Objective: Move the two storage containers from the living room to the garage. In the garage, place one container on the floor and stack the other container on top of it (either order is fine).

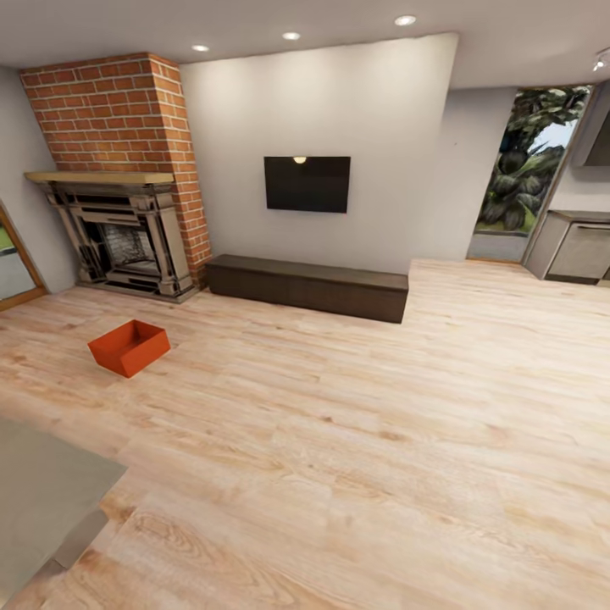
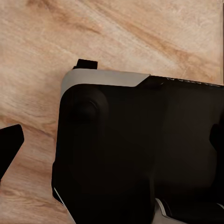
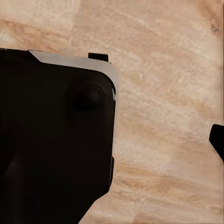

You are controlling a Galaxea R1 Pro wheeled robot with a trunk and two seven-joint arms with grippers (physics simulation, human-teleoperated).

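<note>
One orange-red storage container (image 1: 129, 346) sits open side up on the light wood plank floor (image 1: 339, 440) of the living room, at the left and a short way in front of the fireplace. It is far from both arms. In the left wrist view my left gripper (image 2: 112, 140) hangs over the robot's black base (image 2: 140, 154), with one dark fingertip (image 2: 10, 145) at the picture's edge. In the right wrist view my right gripper (image 3: 112, 140) hangs the same way, fingertip (image 3: 217, 140) at the opposite edge. Both hold nothing. The garage is out of view.
A brick fireplace (image 1: 119, 229) stands at the back left. A dark low cabinet (image 1: 307, 286) runs along the wall under a black TV (image 1: 307, 183). A grey flat surface (image 1: 42, 500) lies near left. A glass opening onto plants (image 1: 529, 169) and grey counters (image 1: 576, 246) are at the right.
</note>
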